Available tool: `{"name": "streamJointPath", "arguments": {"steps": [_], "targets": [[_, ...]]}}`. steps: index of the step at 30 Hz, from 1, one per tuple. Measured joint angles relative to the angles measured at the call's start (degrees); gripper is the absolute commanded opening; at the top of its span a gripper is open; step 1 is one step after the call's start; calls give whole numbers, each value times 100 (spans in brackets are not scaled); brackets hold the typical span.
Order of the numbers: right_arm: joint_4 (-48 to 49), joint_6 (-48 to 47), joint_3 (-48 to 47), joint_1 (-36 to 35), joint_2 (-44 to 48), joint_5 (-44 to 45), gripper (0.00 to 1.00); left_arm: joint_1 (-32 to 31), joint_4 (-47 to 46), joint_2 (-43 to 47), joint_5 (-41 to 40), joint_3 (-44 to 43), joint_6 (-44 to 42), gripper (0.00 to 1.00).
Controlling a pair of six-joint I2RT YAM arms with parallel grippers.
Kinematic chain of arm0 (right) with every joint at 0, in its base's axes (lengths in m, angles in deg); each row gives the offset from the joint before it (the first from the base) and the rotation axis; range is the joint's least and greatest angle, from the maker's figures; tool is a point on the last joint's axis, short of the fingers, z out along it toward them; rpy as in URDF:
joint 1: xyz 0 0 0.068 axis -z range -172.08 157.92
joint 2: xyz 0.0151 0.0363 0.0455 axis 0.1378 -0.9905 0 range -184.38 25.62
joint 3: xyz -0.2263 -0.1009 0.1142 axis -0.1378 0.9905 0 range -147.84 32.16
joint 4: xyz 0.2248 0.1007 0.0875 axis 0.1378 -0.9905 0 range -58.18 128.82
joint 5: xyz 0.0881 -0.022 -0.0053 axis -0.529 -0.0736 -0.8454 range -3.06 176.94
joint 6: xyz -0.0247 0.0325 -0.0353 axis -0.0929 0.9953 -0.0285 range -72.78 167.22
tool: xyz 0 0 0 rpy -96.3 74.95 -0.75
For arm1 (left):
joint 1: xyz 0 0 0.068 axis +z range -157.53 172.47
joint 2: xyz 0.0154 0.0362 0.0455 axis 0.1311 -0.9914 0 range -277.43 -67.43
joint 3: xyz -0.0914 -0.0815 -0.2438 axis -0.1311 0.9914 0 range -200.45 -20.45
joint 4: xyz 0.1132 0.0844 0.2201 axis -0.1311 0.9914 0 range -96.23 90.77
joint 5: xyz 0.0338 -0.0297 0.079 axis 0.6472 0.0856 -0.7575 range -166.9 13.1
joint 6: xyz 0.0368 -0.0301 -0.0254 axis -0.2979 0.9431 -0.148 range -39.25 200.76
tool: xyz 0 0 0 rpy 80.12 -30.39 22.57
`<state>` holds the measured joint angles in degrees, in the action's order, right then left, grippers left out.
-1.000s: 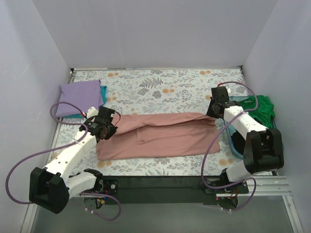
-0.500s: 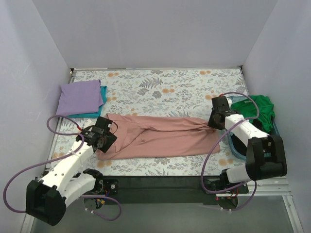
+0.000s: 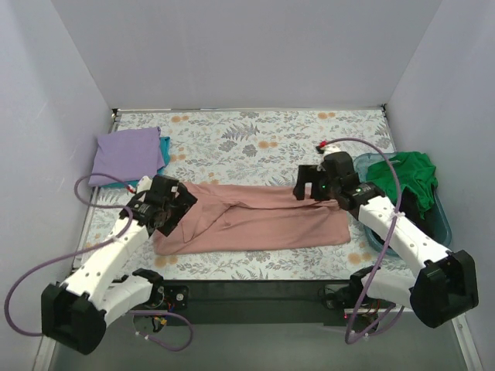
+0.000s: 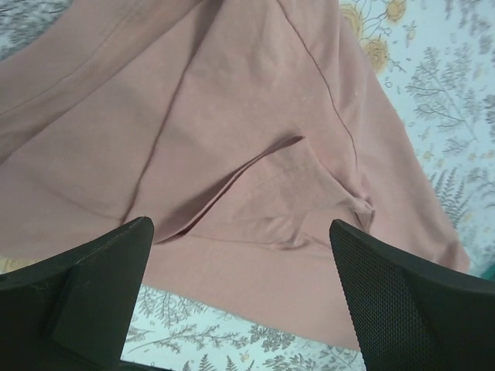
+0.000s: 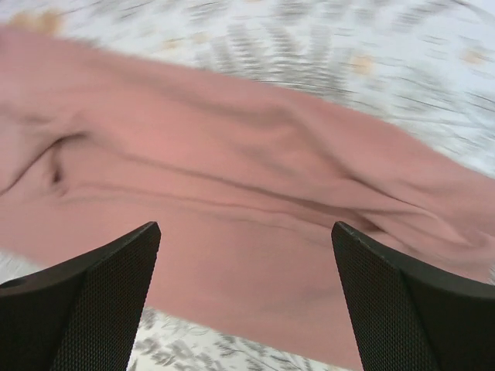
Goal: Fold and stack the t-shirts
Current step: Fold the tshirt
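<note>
Loosely folded lengthwise, the dusty pink t-shirt (image 3: 255, 220) lies across the floral tabletop (image 3: 255, 135) — the left fingers (image 4: 85, 286) hover spread apart over its left end, the right fingers (image 5: 410, 301) likewise parted above its right end, neither holding any cloth.

Left gripper (image 3: 165, 205) hangs low at mid-left, right gripper (image 3: 305, 186) sits right of centre, pointing left. Both have jaws spread wide.

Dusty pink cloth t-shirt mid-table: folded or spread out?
Partly folded. The dusty pink cloth t-shirt lies as a long band, one layer lapped over another; no crosswise fold yet.
</note>
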<state>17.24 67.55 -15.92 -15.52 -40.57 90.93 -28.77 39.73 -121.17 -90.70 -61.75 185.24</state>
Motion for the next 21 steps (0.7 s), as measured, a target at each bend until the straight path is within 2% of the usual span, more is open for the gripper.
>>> {"name": "streamJointPath", "arguments": {"steps": [3, 6, 10, 15, 18, 19, 21], "targets": [[553, -321, -44, -763, -221, -898, 98, 20, -422, -1019, 173, -251, -216, 98], [1080, -723, -404, -1508, -916, -1633, 98, 173, -739, -1838, 402, -461, -337, 98], [1692, -1292, -1220, -2245, -2153, -2258, 98, 822, -1196, -2509, 785, -562, -494, 98], [2052, -1810, -2378, -2529, -3550, -2817, 92, 1486, -1679, -3067, 1257, -634, -811, 98], [2120, -2048, -3053, -2531, -4299, -3097, 81, 1587, -1867, -3521, 1598, -778, -1023, 98], [2114, -2094, -3300, -2533, -4557, -3202, 74, 1613, -1864, -3589, 1672, -857, -1049, 98], [2114, -2192, -3762, -2535, -5042, -3338, 71, 1661, -1926, -3681, 1770, -925, -1110, 98]]}}
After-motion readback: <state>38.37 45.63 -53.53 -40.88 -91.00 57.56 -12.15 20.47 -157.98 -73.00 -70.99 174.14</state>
